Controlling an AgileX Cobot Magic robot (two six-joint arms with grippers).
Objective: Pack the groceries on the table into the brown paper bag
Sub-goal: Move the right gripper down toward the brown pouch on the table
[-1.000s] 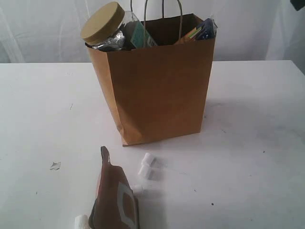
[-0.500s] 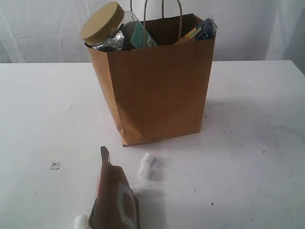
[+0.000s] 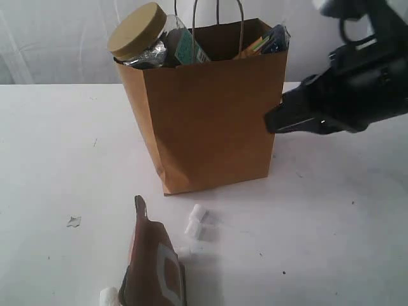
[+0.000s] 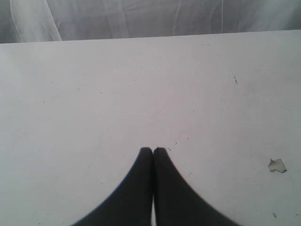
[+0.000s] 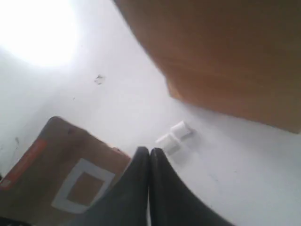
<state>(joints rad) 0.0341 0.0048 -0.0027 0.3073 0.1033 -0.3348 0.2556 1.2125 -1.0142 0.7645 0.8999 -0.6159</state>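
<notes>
The brown paper bag (image 3: 210,108) stands upright in the middle of the white table (image 3: 338,210). A clear jar with a mustard lid (image 3: 137,30) and the navy end of a spaghetti packet (image 3: 275,39) stick out of its top. A brown-orange pouch (image 3: 153,261) lies on the table in front of the bag, also seen in the right wrist view as the pouch (image 5: 61,179). My right gripper (image 3: 273,121) is shut and empty, raised just right of the bag, its closed tip (image 5: 149,151) high above the table. My left gripper (image 4: 153,150) is shut and empty over bare table.
Two small white cylindrical bits (image 3: 196,221) lie between the bag and the pouch, seen too as white bits (image 5: 174,136). Another white bit (image 3: 108,297) sits left of the pouch. A small torn scrap (image 3: 74,221) lies to the left, also the scrap (image 4: 277,165).
My right arm has come into the exterior view from the right and now hangs beside the bag. The bag, pouch and white bits have not moved.
</notes>
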